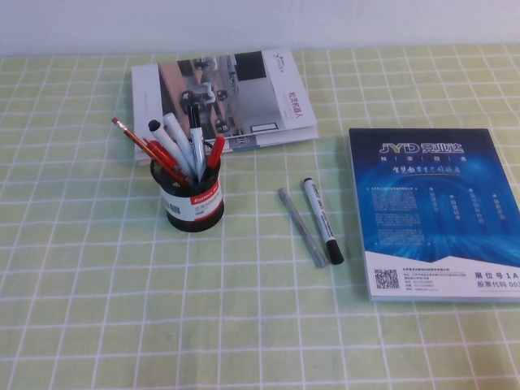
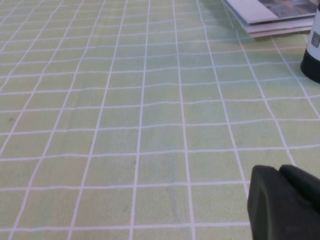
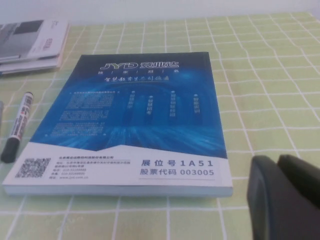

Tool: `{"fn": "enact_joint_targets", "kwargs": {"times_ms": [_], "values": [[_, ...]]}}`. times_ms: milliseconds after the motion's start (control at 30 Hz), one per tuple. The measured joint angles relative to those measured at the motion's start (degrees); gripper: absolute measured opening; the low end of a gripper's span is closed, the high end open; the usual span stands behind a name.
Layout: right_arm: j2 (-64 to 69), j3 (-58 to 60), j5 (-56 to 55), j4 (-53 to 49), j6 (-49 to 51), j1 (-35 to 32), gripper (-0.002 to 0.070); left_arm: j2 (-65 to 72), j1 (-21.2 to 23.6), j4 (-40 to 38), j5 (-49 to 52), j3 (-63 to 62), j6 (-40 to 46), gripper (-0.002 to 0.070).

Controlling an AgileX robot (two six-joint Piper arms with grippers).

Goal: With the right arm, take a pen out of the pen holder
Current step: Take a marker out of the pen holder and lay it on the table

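Note:
A black pen holder (image 1: pixel 193 205) stands left of the table's middle, holding several pens, red, white and black, and a red pencil. A black marker (image 1: pixel 323 221) and a grey pen (image 1: pixel 301 227) lie side by side on the cloth to its right. Neither arm shows in the high view. In the right wrist view my right gripper (image 3: pixel 276 161) hangs shut and empty beside the near corner of a blue book (image 3: pixel 135 120), with the marker (image 3: pixel 19 125) beyond it. My left gripper (image 2: pixel 277 171) is shut over bare cloth, and the holder's edge (image 2: pixel 312 57) shows far off.
A green checked cloth covers the table. The blue book (image 1: pixel 435 211) lies at the right. A stack of magazines (image 1: pixel 223 101) sits behind the holder, also seen from both wrists as magazines (image 2: pixel 270 15) and magazines (image 3: pixel 30 45).

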Motion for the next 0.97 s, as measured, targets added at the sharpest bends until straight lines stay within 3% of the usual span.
{"fn": "enact_joint_targets", "kwargs": {"times_ms": [333,967], "values": [[0.0,0.0,7.1,0.1,-2.8,1.2,-0.0012,0.0,0.0,0.0,0.0,0.0,0.0,-0.0005],[0.0,0.0,7.6,0.7,-2.9,1.2,-0.0013,0.0,0.0,0.0,0.0,0.0,0.0,-0.0005]]}}
